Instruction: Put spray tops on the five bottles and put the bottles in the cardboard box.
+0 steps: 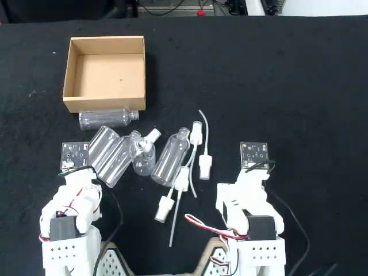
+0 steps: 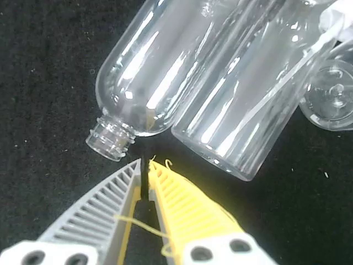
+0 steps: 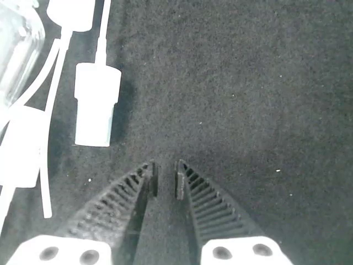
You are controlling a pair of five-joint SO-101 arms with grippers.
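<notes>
On the black table (image 1: 276, 86), five clear bottles (image 1: 171, 156), four on their sides and one upright, are in a loose cluster between the two arms and the cardboard box (image 1: 69, 69). One lies alone just in front of the box wall, two lie side by side near the left arm, and two more are toward the middle, one lying and one standing. White spray tops (image 1: 205, 164) with long tubes are scattered to the right of the cluster. One more sits at the neck of a middle bottle, though I cannot tell whether it is seated. The box stands open and upright, well apart from the right arm. The left gripper (image 2: 144, 163) hangs low over the table with its jaws closed to a thin slit and nothing between them, its tips just short of a bottle's open threaded neck. The right gripper (image 3: 165, 165) shows a narrow gap, holding nothing, over bare cloth beside a spray top
</notes>
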